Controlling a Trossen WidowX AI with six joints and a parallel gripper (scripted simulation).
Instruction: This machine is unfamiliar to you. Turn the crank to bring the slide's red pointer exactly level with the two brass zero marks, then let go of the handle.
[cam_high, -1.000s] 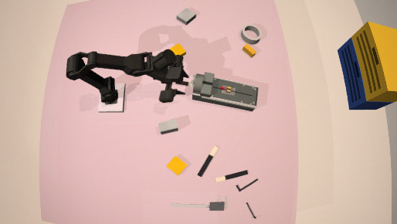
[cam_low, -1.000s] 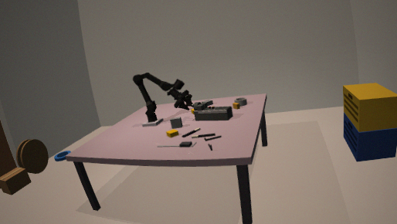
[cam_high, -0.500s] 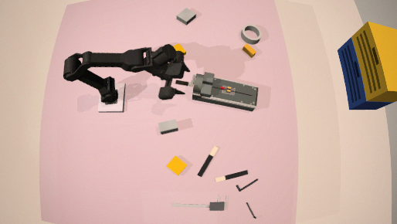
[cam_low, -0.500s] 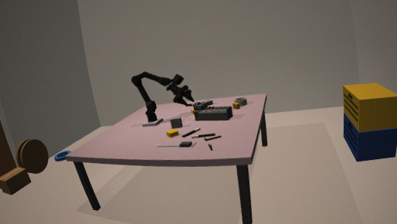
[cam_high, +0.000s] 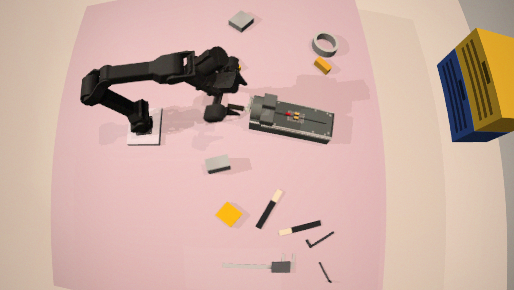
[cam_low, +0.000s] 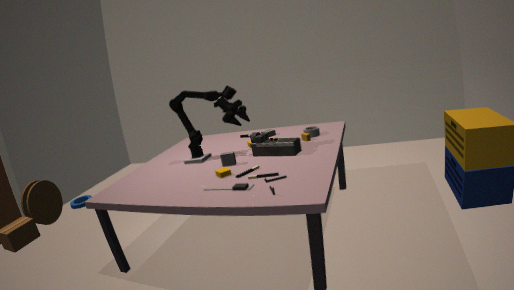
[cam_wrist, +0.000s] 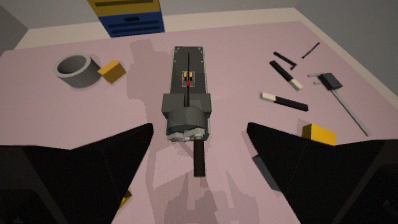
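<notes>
The machine (cam_high: 315, 131) (cam_low: 282, 148) (cam_wrist: 179, 65) is a dark grey box with a slotted top and a rounded housing at its arm-side end. Its black crank handle (cam_wrist: 199, 162) sticks out toward the wrist camera, at the lower right of the housing. The red pointer (cam_high: 288, 114) (cam_wrist: 188, 83) sits in the slot, a little on the crank side of the two brass zero marks (cam_high: 296, 114) (cam_wrist: 190, 76), not level with them. My gripper (cam_low: 244, 122) (cam_wrist: 201, 127) is wide open and empty. It hangs above and back from the handle, touching nothing.
A grey ring (cam_high: 325, 45) (cam_wrist: 77, 70) and an orange block (cam_high: 322, 65) (cam_wrist: 112, 71) lie left of the machine in the wrist view. A grey block (cam_high: 218, 164), a yellow block (cam_high: 229, 214), a caliper-like tool (cam_high: 281, 267) and several dark sticks lie on the other side.
</notes>
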